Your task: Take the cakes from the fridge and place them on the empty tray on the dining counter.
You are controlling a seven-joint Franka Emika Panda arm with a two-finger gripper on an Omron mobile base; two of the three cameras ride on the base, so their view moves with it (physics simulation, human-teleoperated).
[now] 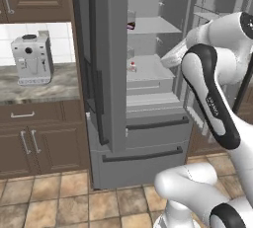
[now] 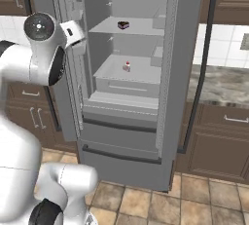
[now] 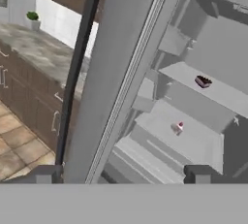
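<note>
The grey fridge (image 1: 106,49) stands with both upper doors swung open. On its upper shelf sits the dark chocolate cake (image 2: 123,25), also seen as the chocolate cake (image 3: 203,81). One shelf lower rests the white cake with a red top (image 2: 127,66), the same white cake (image 3: 178,127). My gripper (image 3: 123,177) is open and holds nothing; it hovers outside the fridge, in front of the right door's (image 3: 116,72) inner edge and well short of both cakes. The reddish-brown tray and the dining counter are out of view.
A white coffee machine (image 1: 32,59) stands on the stone counter (image 1: 39,88) left of the fridge. Brown cabinets flank both sides. Right of the fridge runs another counter (image 2: 223,85); a small potted plant (image 3: 32,20) stands on the left one. My own arm (image 1: 212,98) crosses in front of the right door.
</note>
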